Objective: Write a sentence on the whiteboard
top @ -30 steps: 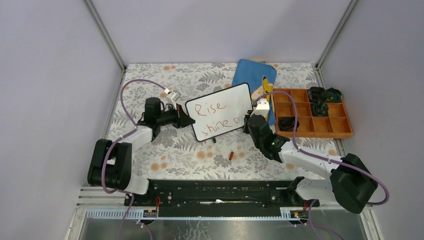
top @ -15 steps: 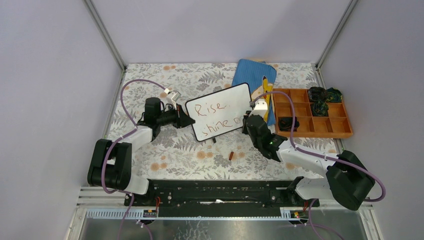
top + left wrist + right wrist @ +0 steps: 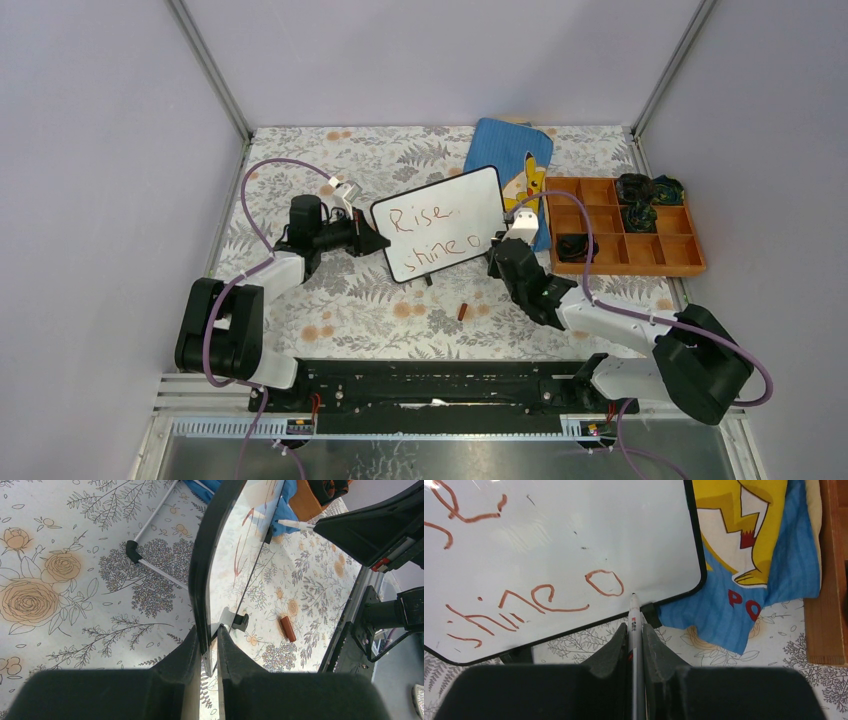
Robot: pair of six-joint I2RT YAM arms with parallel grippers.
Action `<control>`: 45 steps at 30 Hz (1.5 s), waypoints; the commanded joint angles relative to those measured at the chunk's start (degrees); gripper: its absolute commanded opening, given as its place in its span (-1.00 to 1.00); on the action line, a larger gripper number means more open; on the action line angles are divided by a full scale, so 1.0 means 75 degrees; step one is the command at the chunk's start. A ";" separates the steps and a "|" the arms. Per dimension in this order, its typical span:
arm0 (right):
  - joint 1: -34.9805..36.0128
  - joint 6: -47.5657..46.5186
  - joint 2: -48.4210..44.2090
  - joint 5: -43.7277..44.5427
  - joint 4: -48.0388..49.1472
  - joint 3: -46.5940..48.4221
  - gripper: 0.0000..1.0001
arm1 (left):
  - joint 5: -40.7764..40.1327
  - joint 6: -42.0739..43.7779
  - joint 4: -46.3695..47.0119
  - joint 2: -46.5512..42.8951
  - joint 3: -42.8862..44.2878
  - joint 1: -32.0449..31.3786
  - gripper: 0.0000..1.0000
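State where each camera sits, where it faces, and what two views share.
Top external: above and behind the arm bases, looking down; left end effector and right end effector flank the whiteboard.
Left wrist: rides that wrist, sighting along the board's edge; own end effector shut on its frame.
Right wrist: rides that wrist, facing the written face; own end effector shut on a marker.
Shared: both wrist views show whiteboard and blue cloth.
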 commanded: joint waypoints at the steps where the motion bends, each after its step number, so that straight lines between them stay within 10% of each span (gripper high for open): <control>1: -0.0067 0.0213 -0.0115 -0.0153 0.0144 -0.0031 -1.00 | -0.0915 0.0558 -0.0772 0.0156 -0.0160 0.0002 -1.00; 45: -0.0070 -0.0176 0.0657 0.0302 0.0345 0.1048 -1.00 | -0.0911 0.0558 -0.0755 0.0111 -0.0188 0.0002 -1.00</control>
